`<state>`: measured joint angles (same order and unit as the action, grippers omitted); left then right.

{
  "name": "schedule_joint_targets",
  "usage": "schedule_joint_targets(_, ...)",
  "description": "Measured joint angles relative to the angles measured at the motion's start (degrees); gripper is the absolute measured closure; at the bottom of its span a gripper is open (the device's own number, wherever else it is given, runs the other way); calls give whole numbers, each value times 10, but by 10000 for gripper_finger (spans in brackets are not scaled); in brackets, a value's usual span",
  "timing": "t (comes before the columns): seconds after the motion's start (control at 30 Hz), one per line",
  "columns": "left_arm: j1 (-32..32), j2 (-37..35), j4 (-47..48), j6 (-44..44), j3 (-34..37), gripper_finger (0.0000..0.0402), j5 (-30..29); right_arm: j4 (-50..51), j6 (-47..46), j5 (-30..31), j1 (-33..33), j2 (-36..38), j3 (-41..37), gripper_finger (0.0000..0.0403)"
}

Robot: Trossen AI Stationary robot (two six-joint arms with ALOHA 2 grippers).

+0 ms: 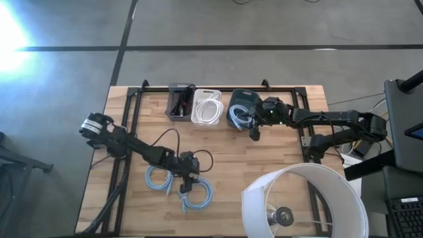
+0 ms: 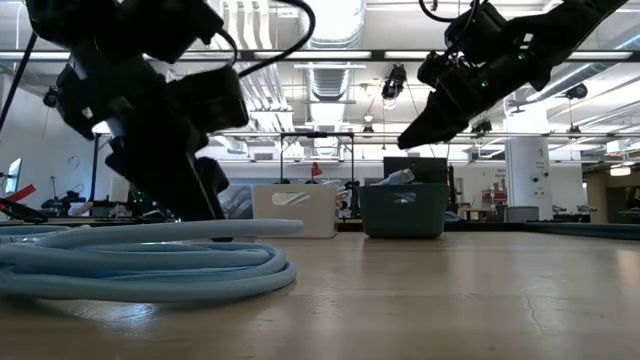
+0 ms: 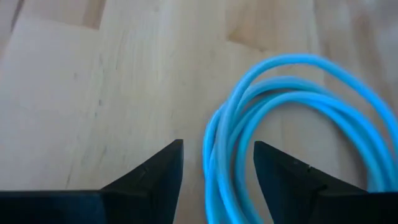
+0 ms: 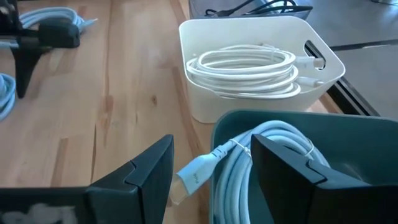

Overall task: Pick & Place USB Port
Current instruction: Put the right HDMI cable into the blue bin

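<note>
Two light-blue cable coils lie on the table's (image 1: 264,165) near half. The left coil (image 1: 158,178) is a flat ring. The right coil (image 1: 197,192) is just beside it, its loops flat on the wood and loose plug ends trailing toward the near edge. The left gripper (image 1: 188,183) stands between them with fingers apart, straddling a strand of the right coil (image 3: 273,124) without clamping it.

At the far edge stand a dark bin (image 1: 180,102), a white bin (image 1: 207,106) holding a white cable (image 4: 245,65), and a teal bin (image 1: 240,108). A pale coiled cable (image 4: 261,162) lies in the teal bin, its plug (image 4: 193,176) poking over the rim toward the near side. The right gripper (image 1: 254,129) hovers above this rim, fingers spread, empty.
</note>
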<state>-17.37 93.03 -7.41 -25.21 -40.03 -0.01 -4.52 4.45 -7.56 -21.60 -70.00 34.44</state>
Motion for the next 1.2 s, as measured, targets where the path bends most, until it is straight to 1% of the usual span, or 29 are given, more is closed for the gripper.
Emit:
schedule_joint_targets(0.2, 0, 31, -14, 12, -2, 203, -4, -4, -13, -4, 9, 0, 0, 193)
schedule_joint_targets(0.33, 0, 51, -19, 30, -3, 218, -4, -4, -18, -6, 20, 0, 0, 193)
schedule_joint_targets(0.43, 0, 56, -26, 62, -3, 250, -4, -5, -19, -6, 29, 0, 0, 193)
schedule_joint_targets(0.57, -1, 50, -38, 106, -3, 320, -23, -8, -20, -5, 37, 0, 0, 193)
schedule_joint_targets(0.63, 1, 48, -48, 120, -2, 359, -53, -10, -26, -5, 41, 0, 0, 193)
schedule_joint_targets(0.7, 1, 45, -53, 131, -3, 384, -110, -19, -36, -4, 45, -1, 0, 193)
schedule_joint_targets(0.77, 1, 40, -51, 142, -10, 384, -188, -32, -47, -5, 49, -1, 0, 193)
schedule_joint_targets(0.87, 2, 34, -57, 182, -30, 369, -310, -56, -71, -9, 58, -1, 0, 193)
schedule_joint_targets(0.93, 4, 34, -59, 221, -47, 364, -365, -76, -92, -25, 64, -3, 0, 193)
schedule_joint_targets(1.0, 11, 34, -59, 247, -64, 365, -382, -96, -104, -46, 70, -8, 0, 193)
schedule_joint_targets(1.07, 21, 34, -60, 255, -81, 371, -383, -118, -105, -58, 78, -18, 0, 193)
schedule_joint_targets(1.2, 43, 34, -61, 255, -107, 382, -384, -146, -105, -61, 91, -44, 0, 193)
